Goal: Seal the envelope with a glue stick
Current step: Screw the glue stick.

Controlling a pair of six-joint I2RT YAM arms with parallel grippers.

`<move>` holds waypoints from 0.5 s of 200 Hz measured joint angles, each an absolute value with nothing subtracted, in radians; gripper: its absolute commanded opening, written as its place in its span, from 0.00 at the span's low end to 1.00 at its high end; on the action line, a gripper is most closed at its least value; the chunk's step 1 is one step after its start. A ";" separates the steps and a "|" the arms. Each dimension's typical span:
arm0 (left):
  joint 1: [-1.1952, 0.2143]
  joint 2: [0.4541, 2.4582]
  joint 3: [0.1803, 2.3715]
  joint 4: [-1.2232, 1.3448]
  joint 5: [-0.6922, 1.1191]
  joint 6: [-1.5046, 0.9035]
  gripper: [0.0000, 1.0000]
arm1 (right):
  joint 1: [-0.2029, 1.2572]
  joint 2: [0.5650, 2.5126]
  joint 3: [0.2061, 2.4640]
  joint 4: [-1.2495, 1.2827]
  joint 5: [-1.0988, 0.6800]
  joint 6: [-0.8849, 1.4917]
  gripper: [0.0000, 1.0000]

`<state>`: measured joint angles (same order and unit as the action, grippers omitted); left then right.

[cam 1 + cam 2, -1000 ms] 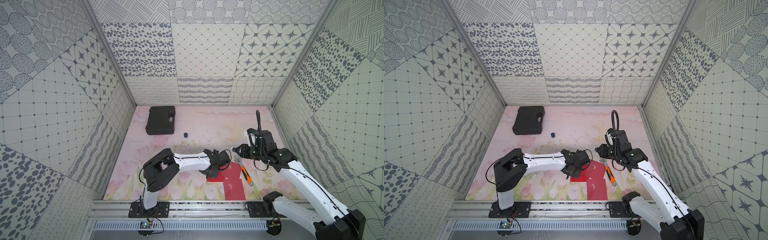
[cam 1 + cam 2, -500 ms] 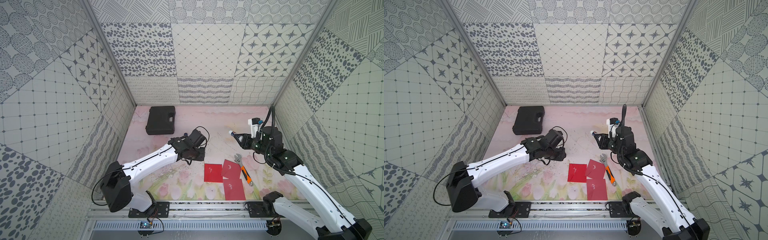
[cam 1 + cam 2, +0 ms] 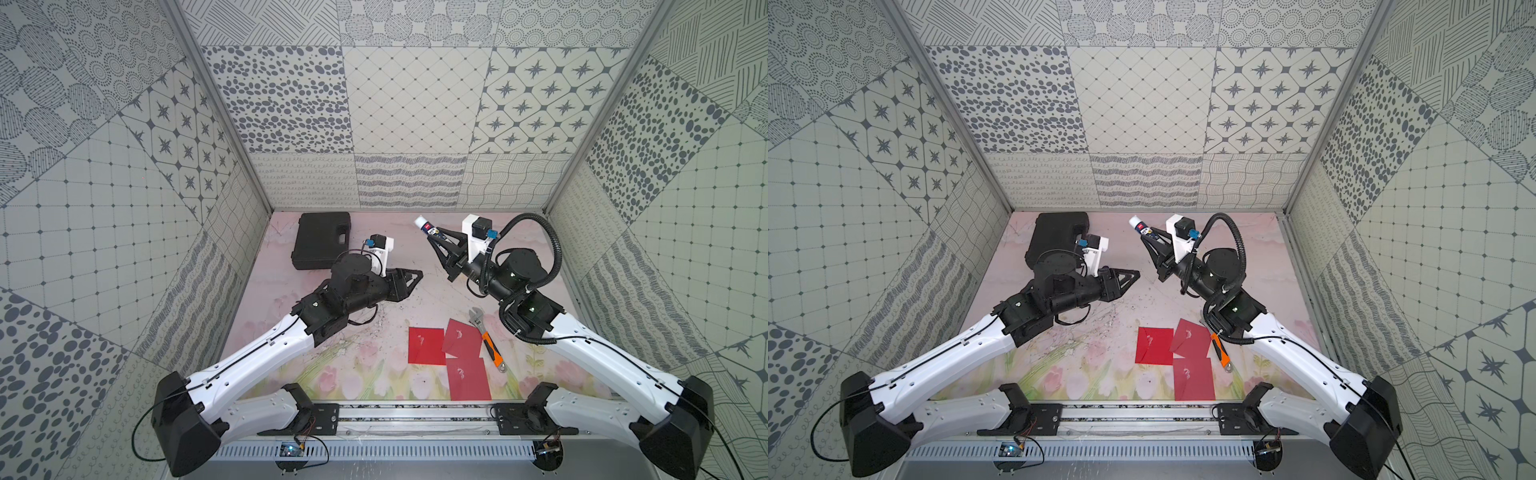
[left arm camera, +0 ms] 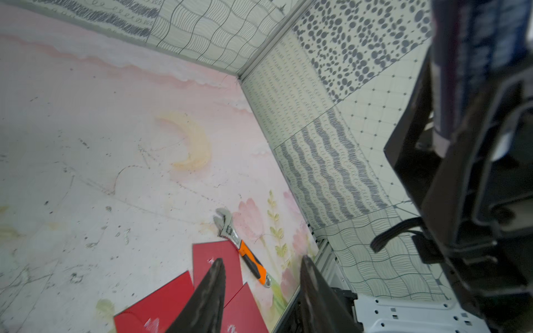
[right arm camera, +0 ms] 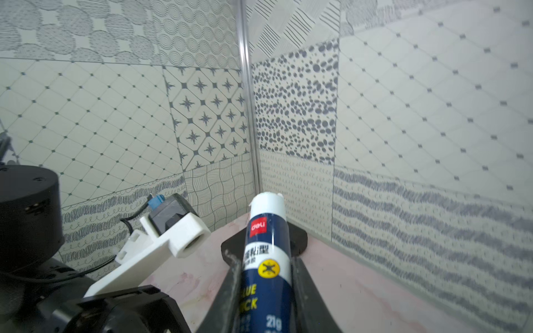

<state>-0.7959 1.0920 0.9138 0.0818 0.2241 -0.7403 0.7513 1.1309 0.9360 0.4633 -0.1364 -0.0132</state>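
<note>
**Right gripper (image 5: 266,284) clamped on the glue stick (image 5: 266,230); left gripper (image 4: 261,259) part open and empty.**

My right wrist view shows the jaws pressed against both sides of the stick's blue label. Its white end sticks out past the fingertips. In both top views the stick (image 3: 424,225) (image 3: 1139,226) is held up over the far middle of the tabletop (image 3: 415,299), pointing far and left. The left gripper (image 3: 417,274) hangs left of it, apart from it. Its tips point right, with a clear gap between them and nothing in it. Three red envelopes (image 3: 426,345) lie flat and overlapping at the near right. An orange-handled wrench (image 3: 486,343) lies against their right edge. A black case (image 3: 322,241) sits at the far left.
</note>
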 measured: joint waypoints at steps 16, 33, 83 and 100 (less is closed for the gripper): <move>-0.797 1.078 0.881 0.223 0.233 -0.748 0.52 | 0.781 1.166 0.961 0.576 -0.167 -0.103 0.00; -0.797 1.070 0.856 0.365 0.244 -0.754 0.55 | 0.797 1.195 0.979 0.680 -0.193 -0.176 0.00; -0.796 1.052 0.865 0.647 0.282 -0.748 0.59 | 0.829 1.230 1.003 0.838 -0.224 -0.318 0.00; -0.797 1.040 0.886 0.698 0.300 -0.743 0.60 | 0.834 1.230 1.004 0.859 -0.234 -0.345 0.00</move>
<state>-0.7967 1.0397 0.8864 0.6979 0.3004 -0.7433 0.8345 1.2301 1.0042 0.8593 -0.2344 -0.3447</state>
